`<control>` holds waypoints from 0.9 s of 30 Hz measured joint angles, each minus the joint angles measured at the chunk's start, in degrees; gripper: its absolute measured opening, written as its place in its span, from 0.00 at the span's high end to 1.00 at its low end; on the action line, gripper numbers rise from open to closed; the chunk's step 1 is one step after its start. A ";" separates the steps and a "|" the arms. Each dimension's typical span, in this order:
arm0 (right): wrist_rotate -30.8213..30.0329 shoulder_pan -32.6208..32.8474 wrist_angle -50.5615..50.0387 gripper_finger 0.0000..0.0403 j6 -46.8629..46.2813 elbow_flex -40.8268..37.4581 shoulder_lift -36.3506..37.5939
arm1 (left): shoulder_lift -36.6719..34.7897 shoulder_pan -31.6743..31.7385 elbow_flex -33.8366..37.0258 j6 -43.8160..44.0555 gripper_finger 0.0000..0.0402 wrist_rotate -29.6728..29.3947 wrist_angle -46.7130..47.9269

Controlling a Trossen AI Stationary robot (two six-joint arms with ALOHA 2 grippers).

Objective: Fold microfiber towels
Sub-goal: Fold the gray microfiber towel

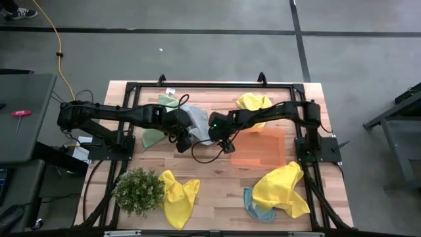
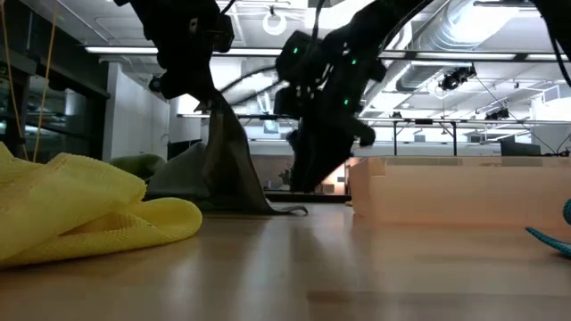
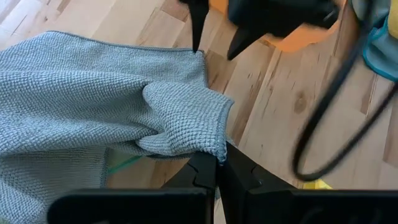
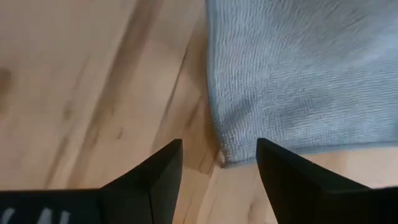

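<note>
Yellow towel (image 2: 80, 209) foremost, grey-blue towel (image 3: 93, 93) beyond — orange mat (image 1: 263, 150) beside.

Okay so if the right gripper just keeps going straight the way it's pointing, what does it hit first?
Most likely the corner of the grey-blue towel, which lies just ahead of the open right gripper, with the bare wooden table right beneath it. Depth is hard to judge.

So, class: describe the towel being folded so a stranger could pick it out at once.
Find the wooden table and look to its middle, where both arms meet. The grey-blue towel lies there, pinched by the left gripper. It is the only grey one; the others are yellow, green or teal.
</note>
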State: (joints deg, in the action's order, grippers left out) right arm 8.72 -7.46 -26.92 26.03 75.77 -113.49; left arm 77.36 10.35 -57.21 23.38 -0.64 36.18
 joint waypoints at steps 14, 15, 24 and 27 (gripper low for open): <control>-5.78 0.54 2.35 0.66 -0.87 0.55 -3.82 | -0.13 0.00 0.00 0.00 1.00 0.46 -0.11; -5.95 0.71 2.36 0.70 -0.99 0.55 -3.82 | -0.33 0.00 0.02 -0.06 1.00 0.46 -0.05; -6.96 1.66 0.69 0.97 -5.20 0.35 -3.26 | -1.37 0.00 0.02 -1.07 1.00 0.46 -0.18; -7.27 1.70 -0.77 0.99 -6.69 0.20 -1.25 | -2.94 0.00 0.02 -1.50 1.00 0.46 0.01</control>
State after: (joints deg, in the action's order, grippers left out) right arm 1.45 -5.76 -27.69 19.34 75.96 -114.75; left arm 74.42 10.35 -57.19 21.88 -0.19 36.19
